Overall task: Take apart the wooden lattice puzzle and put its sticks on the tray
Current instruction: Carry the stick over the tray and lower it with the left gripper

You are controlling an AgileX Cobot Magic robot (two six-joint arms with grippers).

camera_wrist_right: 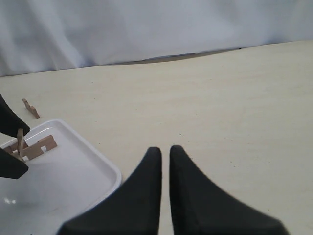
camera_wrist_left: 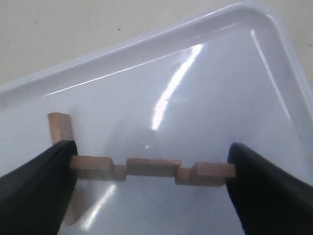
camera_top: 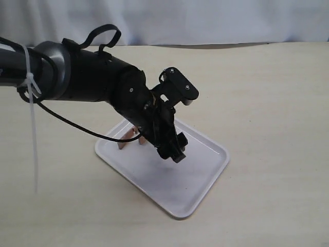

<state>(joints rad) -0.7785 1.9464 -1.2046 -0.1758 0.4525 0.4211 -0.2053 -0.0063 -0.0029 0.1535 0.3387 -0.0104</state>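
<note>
In the left wrist view my left gripper [camera_wrist_left: 152,164] is shut on a notched reddish-brown stick [camera_wrist_left: 149,168], gripping it end to end just above the white tray [camera_wrist_left: 210,83]. A second stick [camera_wrist_left: 60,126] stands by one finger. The exterior view shows that gripper [camera_top: 174,150] low over the tray [camera_top: 198,193], with bits of wood [camera_top: 123,143] showing behind the arm. In the right wrist view, sticks [camera_wrist_right: 35,148] sit in the tray [camera_wrist_right: 78,181], and one more stick [camera_wrist_right: 31,108] lies on the table beyond it. My right gripper [camera_wrist_right: 165,152] is shut and empty, off the tray. No assembled lattice shows.
The tray sits on a pale beige table [camera_top: 272,103]. A white curtain [camera_wrist_right: 146,29] hangs along the table's far edge. The left arm's black cable [camera_top: 77,126] and a white zip tie [camera_top: 34,134] hang over the table beside the tray.
</note>
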